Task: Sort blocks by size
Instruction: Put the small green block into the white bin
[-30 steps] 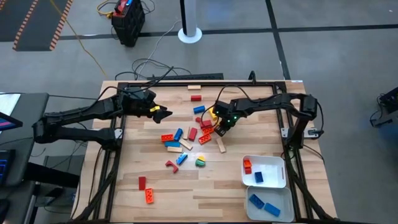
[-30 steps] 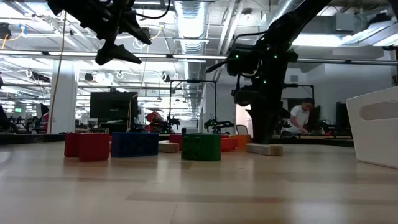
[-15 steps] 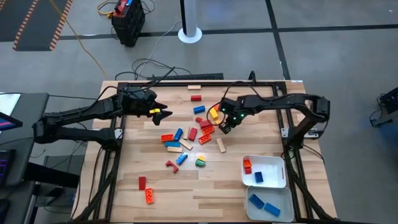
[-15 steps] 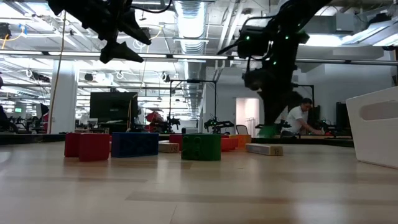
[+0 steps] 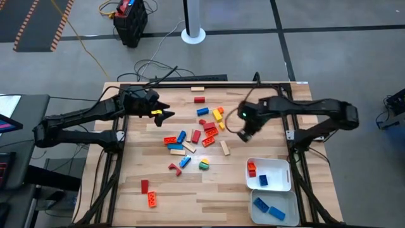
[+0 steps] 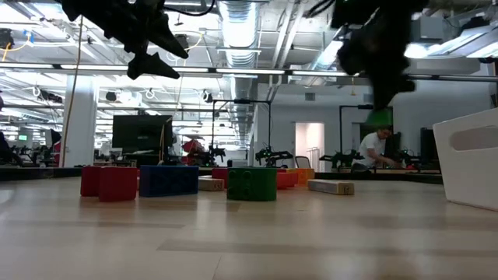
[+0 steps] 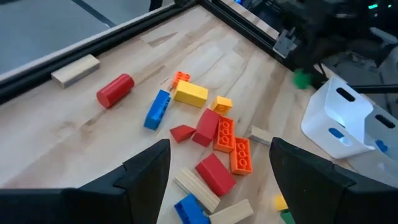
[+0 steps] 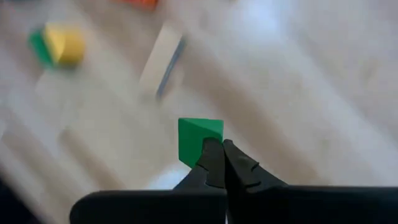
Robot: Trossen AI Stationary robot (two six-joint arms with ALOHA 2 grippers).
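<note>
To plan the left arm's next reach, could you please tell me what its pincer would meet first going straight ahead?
Probably the red blocks in the central pile; the left pincer is open, and depth is uncertain.

Pale striped wood table (image 5: 209, 190) with a black frame. At its centre, a scatter of blocks (image 5: 193, 142): red, orange, blue, yellow and plain tan wood. At 12 o'clock lie a tan block (image 5: 198, 89) and a red block (image 5: 199, 99). At 7 o'clock sit a red block (image 5: 144, 186) and an orange block (image 5: 152, 199). A yellow-and-green block (image 5: 204, 164) sits just below centre. At 5 o'clock, one white tray (image 5: 283, 170) holds orange and blue pieces; a second white tray (image 5: 289, 201) holds blue ones. The black right gripper (image 8: 219, 157) pinches a bright green block (image 8: 195, 140). The left gripper (image 5: 166, 114) is black with a yellow mark.
</note>
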